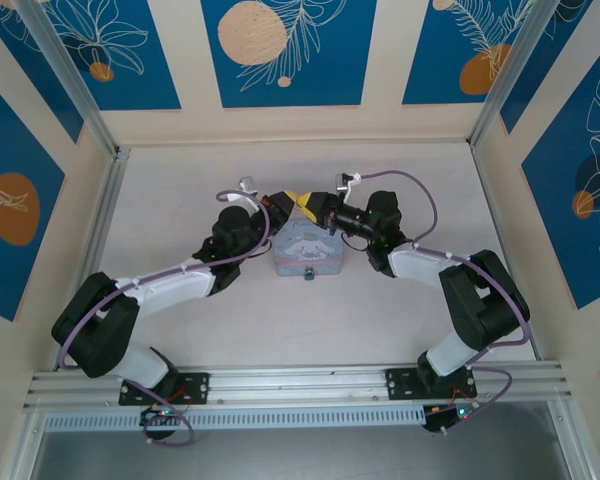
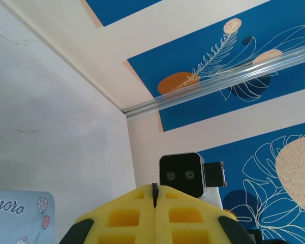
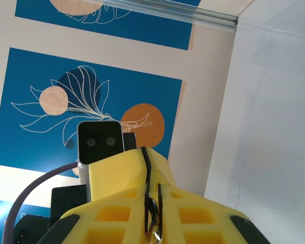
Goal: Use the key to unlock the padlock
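The pale blue tin (image 1: 310,250) lies in the middle of the table, and the tiny dark padlock (image 1: 308,276) sits at its near edge. Both grippers meet tip to tip above the tin's far edge. My right gripper (image 1: 310,208) (image 3: 153,195) is closed to a narrow gap on the key (image 3: 152,216), a thin dark piece with a small metal ring showing between the yellow fingers (image 3: 203,213). My left gripper (image 1: 291,197) (image 2: 154,192) is shut, with a thin dark strip at the seam. I cannot tell whether it is the key.
The enclosure's back wall stands behind the grippers, with aluminium corner posts far off to the left and right. Purple cables (image 1: 425,205) loop off both arms. A corner of the tin (image 2: 15,213) shows low left in the left wrist view. Bare tabletop (image 1: 180,200) lies around the tin.
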Controlling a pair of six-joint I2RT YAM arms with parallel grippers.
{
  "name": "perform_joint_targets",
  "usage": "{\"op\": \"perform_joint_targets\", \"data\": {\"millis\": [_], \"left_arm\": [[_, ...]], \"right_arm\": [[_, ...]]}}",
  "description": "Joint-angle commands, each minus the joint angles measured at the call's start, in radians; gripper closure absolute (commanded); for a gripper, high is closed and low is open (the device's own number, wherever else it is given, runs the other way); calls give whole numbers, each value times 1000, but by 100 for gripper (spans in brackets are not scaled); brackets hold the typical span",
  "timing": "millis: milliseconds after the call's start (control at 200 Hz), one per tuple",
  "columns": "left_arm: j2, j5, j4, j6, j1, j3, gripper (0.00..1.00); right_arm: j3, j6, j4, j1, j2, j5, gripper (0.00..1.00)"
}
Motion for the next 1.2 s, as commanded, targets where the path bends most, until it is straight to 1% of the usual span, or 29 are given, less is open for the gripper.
{"op": "perform_joint_targets", "data": {"millis": [0,205,255,455,585,700,735,785,845,910,955,1055,1135,1195], "left_arm": [[-23,7,13,-6,-5,10,100],[-22,8,12,-9,-6,11,100],[-22,6,13,-9,-5,12,100],[-24,5,7,-5,-7,13,100],[-43,2,-34,20,-7,19,100],[-94,-14,-113,61,-2,14,80],[-116,-20,-135,74,-3,8,71],[-150,-37,-180,86,0,-2,53],[-197,-51,-251,111,2,-12,37],[-248,-58,-361,145,6,-13,24],[-280,-57,-443,175,7,-4,19],[-333,-40,-632,248,6,17,13],[-350,-17,-767,297,5,36,10],[-351,4,-832,327,1,36,8]], "right_arm": [[1,-8,27,7,12,3,89],[2,-6,30,8,14,-3,96],[3,-6,31,8,14,-3,100],[-5,-8,32,8,13,-3,100],[-20,-1,30,0,4,0,100],[-45,10,20,-19,-16,-2,100],[-52,9,12,-25,-23,-5,100],[-62,5,-7,-34,-37,-12,100],[-71,-5,-36,-43,-53,-19,100],[-76,-18,-78,-53,-73,-34,100],[-82,-31,-108,-60,-90,-44,100],[-92,-74,-200,-80,-137,-63,100],[-92,-119,-308,-95,-179,-70,100],[-77,-170,-408,-102,-203,-80,100]]}}
